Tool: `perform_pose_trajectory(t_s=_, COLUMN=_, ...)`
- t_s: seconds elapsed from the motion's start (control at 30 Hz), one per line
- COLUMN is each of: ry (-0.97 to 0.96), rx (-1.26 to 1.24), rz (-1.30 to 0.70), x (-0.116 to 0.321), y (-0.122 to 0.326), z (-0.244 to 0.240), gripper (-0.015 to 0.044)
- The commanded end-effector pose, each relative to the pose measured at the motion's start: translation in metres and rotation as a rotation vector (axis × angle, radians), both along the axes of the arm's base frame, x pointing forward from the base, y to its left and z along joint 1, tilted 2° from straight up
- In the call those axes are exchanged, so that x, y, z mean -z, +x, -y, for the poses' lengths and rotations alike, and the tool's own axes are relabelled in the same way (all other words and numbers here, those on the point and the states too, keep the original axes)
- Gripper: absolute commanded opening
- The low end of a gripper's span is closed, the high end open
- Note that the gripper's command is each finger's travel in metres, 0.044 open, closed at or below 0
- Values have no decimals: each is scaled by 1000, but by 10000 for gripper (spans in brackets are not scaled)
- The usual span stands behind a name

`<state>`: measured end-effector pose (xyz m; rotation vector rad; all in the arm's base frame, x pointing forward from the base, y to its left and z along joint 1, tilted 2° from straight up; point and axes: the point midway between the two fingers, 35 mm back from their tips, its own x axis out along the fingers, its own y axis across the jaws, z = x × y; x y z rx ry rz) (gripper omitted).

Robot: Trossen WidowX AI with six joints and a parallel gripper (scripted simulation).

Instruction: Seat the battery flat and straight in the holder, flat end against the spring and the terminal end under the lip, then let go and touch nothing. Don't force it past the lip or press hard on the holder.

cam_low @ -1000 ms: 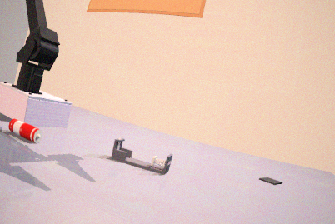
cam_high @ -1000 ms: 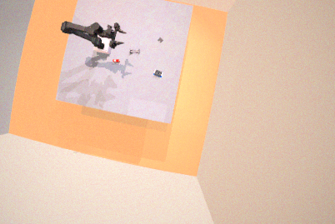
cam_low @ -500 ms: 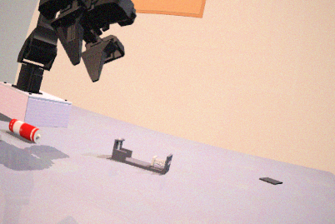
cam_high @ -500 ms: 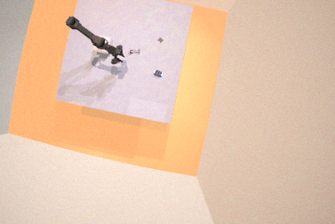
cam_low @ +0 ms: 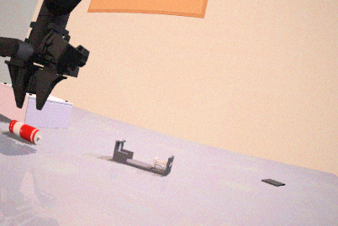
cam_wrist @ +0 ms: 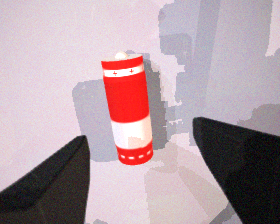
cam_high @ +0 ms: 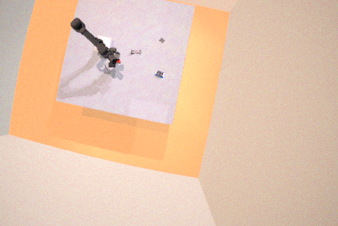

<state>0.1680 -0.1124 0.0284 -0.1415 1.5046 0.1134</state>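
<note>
Step was pre-grasp. My tool (cam_low: 29, 106) hung open and empty, fingers pointing down, above the battery (cam_wrist: 127, 111), not touching. Battery lay on its side on the bench (cam_low: 219, 191), apart from the holder (cam_low: 143, 160), which sat toward 4 o'clock in the exterior view. Next: descend, straddle the battery's middle, close gently.

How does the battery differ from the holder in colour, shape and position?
The battery is red and white; the holder is dark grey. The battery is a round cylinder lying on its side; the holder is a low open tray with raised ends. The battery lies under the open gripper; the holder stands apart. Both rest on the table.
</note>
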Motion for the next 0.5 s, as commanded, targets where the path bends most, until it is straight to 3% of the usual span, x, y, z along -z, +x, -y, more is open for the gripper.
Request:
perform_pose_trajectory(t_s=0.0, ry=11, rx=-6, rz=-11, x=3, y=-2, z=-1, gripper=248)
perform_pose_trajectory(t_s=0.47, ry=11, rx=-6, rz=-11, x=26, y=0, z=0, gripper=248)
